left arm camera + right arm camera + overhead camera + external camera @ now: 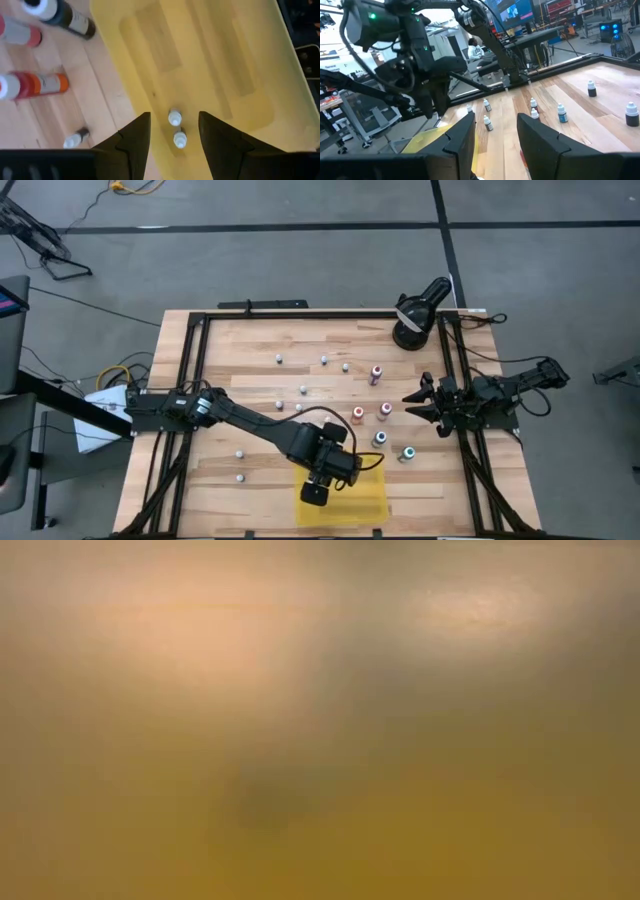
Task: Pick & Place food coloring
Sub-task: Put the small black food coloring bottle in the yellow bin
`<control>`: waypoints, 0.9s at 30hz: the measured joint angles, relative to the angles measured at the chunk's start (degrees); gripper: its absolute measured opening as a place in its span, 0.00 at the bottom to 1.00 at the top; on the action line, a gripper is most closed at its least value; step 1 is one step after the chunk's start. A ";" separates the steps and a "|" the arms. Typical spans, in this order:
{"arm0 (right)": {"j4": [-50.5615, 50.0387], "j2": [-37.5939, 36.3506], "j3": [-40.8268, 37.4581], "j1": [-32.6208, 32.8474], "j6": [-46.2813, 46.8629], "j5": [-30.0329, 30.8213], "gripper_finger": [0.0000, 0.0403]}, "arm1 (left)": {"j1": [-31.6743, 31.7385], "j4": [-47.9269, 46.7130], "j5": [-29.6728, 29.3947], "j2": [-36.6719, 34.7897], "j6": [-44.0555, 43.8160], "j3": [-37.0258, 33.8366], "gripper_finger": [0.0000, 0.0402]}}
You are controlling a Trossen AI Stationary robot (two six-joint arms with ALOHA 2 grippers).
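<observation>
I had one table (250, 350), one yellow tray (210, 55) and two arms. The left gripper (174, 145) hovered over the tray, fingers spread, two bottles (175, 118) standing beneath. The right gripper (425, 402) waited at the table's right edge; its fingers were part open.

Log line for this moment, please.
left gripper: open over yellow tray | two bottles in tray | right gripper: idle at right edge

No text, label or number can be read anywhere
</observation>
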 joint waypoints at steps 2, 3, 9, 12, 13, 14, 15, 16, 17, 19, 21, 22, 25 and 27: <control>0.02 -0.01 -0.01 -0.01 0.00 0.01 0.34 | -0.06 -0.99 -0.05 -0.48 -0.88 -0.13 0.40; 0.01 0.00 -0.01 -0.02 0.00 0.00 0.35 | -0.19 -1.83 -0.10 -0.69 -1.25 -0.10 0.40; 0.02 0.01 0.00 -0.02 0.00 0.00 0.34 | -0.51 -6.39 -1.92 -2.10 -1.59 -0.41 0.40; 0.02 -0.01 0.00 -0.01 0.00 0.01 0.34 | -0.50 -6.75 -2.40 -4.24 -1.85 -2.36 0.40; 0.02 0.00 -0.01 -0.01 0.00 0.01 0.34 | -0.49 -6.56 -2.72 -5.05 -1.85 -3.53 0.40; 0.02 0.01 -0.01 0.00 0.00 0.00 0.35 | -0.49 -6.31 -3.07 -5.84 -1.93 -5.08 0.40; 0.02 -0.01 0.00 -0.01 0.00 0.02 0.34 | -0.49 -6.05 -3.23 -6.82 -2.32 -6.91 0.40; 0.02 -0.01 0.00 -0.02 0.00 0.01 0.34 | -0.49 -5.45 -3.42 -8.03 -2.65 -9.09 0.40; 0.02 0.00 0.00 -0.01 0.00 0.02 0.34 | -0.48 -4.18 -3.48 -9.44 -2.93 -11.69 0.40; 0.01 0.01 0.00 0.00 0.00 0.02 0.34 | -0.48 -0.52 -3.58 -13.33 -3.29 -17.93 0.40; 0.02 0.00 0.00 -0.02 0.00 0.01 0.34 | -0.70 3.91 -3.60 -18.04 -3.41 -25.47 0.40; 0.02 0.01 0.00 -0.02 0.00 0.00 0.34 | -0.89 5.80 -3.64 -20.55 -3.61 -29.42 0.40; 0.02 0.01 -0.01 0.00 0.00 0.01 0.35 | -1.75 10.35 -3.54 -27.98 -6.58 -40.96 0.40; 0.02 -0.01 -0.01 0.00 0.00 0.01 0.34 | -2.62 11.59 -3.42 -32.98 -9.89 -47.30 0.40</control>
